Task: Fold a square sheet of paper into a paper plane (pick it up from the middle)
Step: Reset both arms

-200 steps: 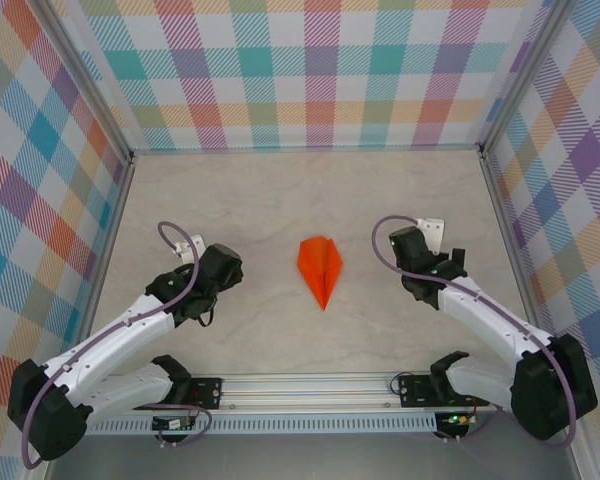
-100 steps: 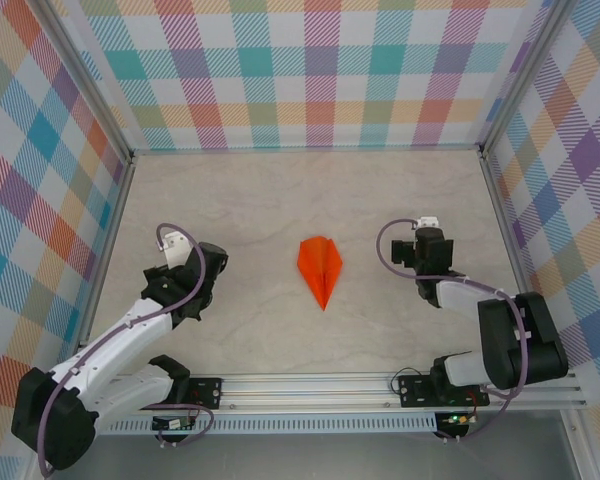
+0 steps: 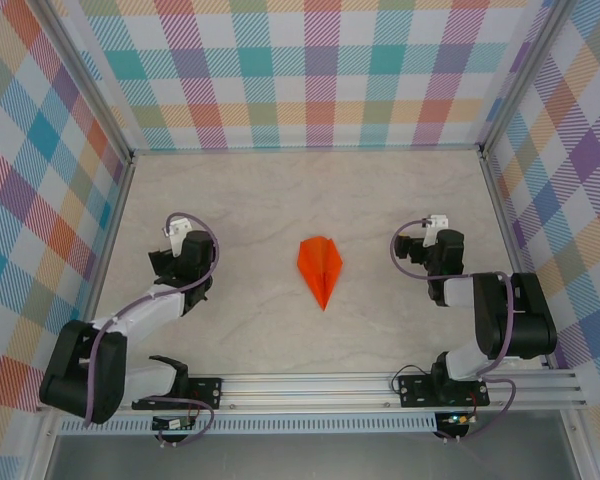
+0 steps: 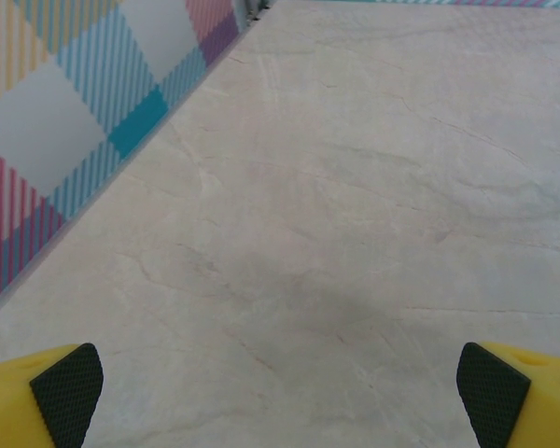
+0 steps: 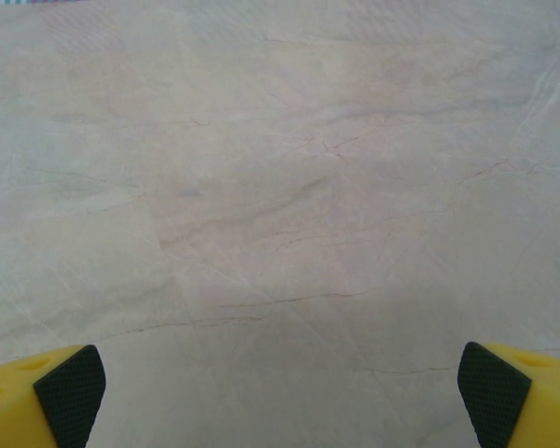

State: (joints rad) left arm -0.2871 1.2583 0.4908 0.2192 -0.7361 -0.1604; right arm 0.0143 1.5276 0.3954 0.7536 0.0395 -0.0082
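Bright orange paper plane [image 3: 320, 270], a narrow pointed dart with a centre crease, is laid flat at the middle of the pale marbled tabletop [image 3: 240, 200], its tip turned toward the arm bases. It is flanked, well apart, by the left end effector [image 4: 280, 392] and the right end effector [image 5: 280, 392]. Both are spread wide, with nothing grasped.

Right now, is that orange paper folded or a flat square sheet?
Folded. The paper plane lies on the table as a narrow pointed dart with a centre crease, tip toward the near edge.
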